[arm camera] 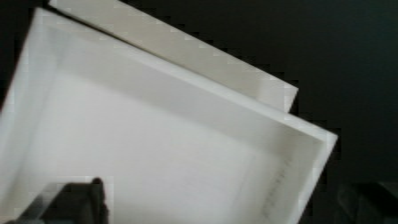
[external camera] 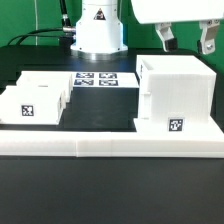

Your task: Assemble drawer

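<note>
The tall white drawer shell point(external camera: 180, 95) stands at the exterior view's right, with a square marker on its front face. A smaller white tray point(external camera: 32, 104) with a marker lies at the left, and a second white piece point(external camera: 50, 82) sits just behind it. My gripper point(external camera: 187, 42) hangs open and empty just above the shell's top, its fingers spread wide. The wrist view looks down into the shell's white hollow point(arm camera: 160, 130). Two dark fingertips show at the picture's edges.
The marker board point(external camera: 95, 80) lies flat between the tray and the shell, in front of the robot base point(external camera: 97, 35). A long low white rail point(external camera: 110, 148) runs along the front of the black table.
</note>
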Motion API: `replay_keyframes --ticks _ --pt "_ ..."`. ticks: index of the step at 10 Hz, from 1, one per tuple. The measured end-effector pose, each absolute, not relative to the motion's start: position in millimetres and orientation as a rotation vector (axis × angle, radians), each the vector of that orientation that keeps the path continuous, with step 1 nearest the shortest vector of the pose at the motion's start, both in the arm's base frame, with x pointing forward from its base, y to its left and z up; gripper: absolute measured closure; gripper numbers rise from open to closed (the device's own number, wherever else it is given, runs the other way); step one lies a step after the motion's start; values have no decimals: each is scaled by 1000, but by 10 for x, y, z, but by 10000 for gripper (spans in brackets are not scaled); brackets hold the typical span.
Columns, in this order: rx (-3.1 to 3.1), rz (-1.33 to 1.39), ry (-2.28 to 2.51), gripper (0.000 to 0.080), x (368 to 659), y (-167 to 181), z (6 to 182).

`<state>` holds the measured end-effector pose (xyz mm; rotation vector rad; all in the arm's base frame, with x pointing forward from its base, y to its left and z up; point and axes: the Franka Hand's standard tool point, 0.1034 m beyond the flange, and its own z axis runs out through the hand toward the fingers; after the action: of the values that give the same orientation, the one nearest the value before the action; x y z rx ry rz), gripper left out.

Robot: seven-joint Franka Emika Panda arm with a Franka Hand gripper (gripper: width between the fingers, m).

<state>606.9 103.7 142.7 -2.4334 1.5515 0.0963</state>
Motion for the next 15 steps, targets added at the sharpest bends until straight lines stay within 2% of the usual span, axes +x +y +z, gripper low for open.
replay_keyframes --ticks 1,3,4,6,7,10,11,13,15 --pt "-2429 92 1551 150 6073 1061 1474" --pt "-2528 85 1406 150 6051 1030 1431" --pt "-2689 121 1136 150 5972 921 1370" --pt "-2903 135 677 150 5862 722 1411" --pt "-2901 35 601 150 5911 657 1414" --pt "-2978 16 218 150 5859 592 1382" --pt "-3028 11 35 150 5794 461 1396" --pt "-3052 -11 -14 150 5620 176 1359" --pt "-3060 -27 -124 150 5474 -242 1229"
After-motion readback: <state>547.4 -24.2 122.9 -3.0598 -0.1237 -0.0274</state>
